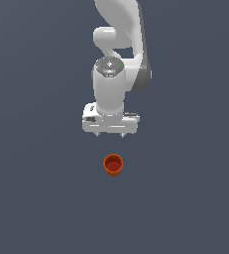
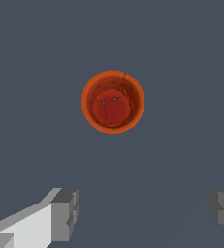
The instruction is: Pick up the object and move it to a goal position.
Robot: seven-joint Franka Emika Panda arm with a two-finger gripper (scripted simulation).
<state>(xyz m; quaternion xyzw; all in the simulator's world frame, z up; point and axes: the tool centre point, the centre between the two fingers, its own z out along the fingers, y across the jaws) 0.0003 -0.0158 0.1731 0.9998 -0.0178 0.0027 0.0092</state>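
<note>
Item 1: cup (image 1: 113, 165). Small, round, red-orange, with a hollow darker red inside. It stands upright on the flat dark grey-blue floor (image 1: 31, 198), open mouth up, just below the centre of the exterior view. In the wrist view the cup (image 2: 113, 101) sits in the upper middle of the frame, seen straight down its mouth, with the rim a brighter orange ring around the darker base. Nothing touches it.

Item 2: gripper (image 1: 110, 135). White, wider than the cup, mounted on 1 white arm (image 1: 117, 39) that enters from the top centre of the exterior view. It hangs with its fingers pointing down, in the middle of that frame, above the cup and apart from it. Only 2 short finger stubs show below the white body there. In the wrist view the 2 grey fingertips (image 2: 65, 213) appear at the lower left and lower right corners of the frame, spread wide with bare floor between them. The claw is released and grasps nothing. The cup lies ahead of the gap between the fingertips, not inside it.

Item 3: floor. Uniform dark grey-blue, fills the background of both views.
</note>
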